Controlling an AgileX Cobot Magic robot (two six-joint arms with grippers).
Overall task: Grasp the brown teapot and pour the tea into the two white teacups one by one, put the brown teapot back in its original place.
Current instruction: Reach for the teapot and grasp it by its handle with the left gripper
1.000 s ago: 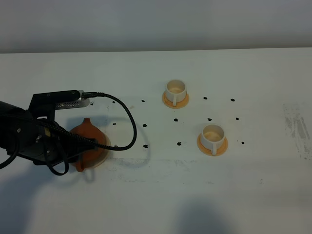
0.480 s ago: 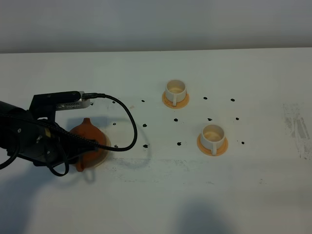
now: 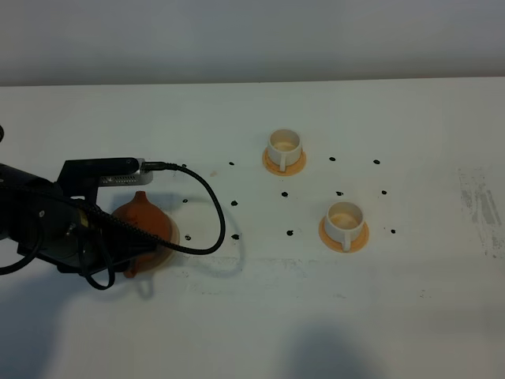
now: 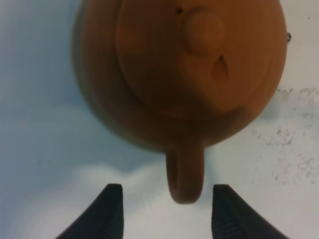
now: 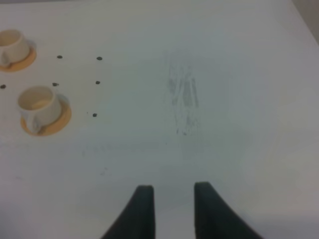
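The left end effector (image 4: pixel 167 193), fingers spread, straddles the loop handle (image 4: pixel 185 174) of the squat reddish-brown clay teapot (image 4: pixel 184 74) at the white surface's (image 3: pixel 252 316) left; an off-centre pinch could tip it, spilling tea.

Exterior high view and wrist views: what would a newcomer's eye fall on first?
The squat reddish-brown clay teapot at the table's left, half hidden under the black left arm, stands out most. The open left tool has its fingers on either side of the loop handle, not touching it. Right of the middle stand two white cylindrical cups, each on an orange saucer.
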